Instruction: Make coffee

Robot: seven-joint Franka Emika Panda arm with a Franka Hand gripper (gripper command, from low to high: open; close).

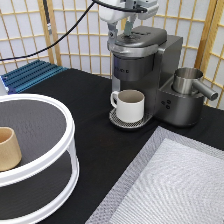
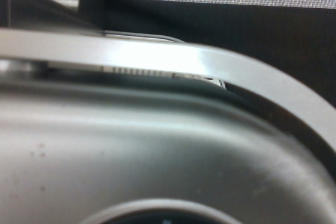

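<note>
Coffee machine lid fills wrist view; exterior shows claw spread, touching it.
</note>
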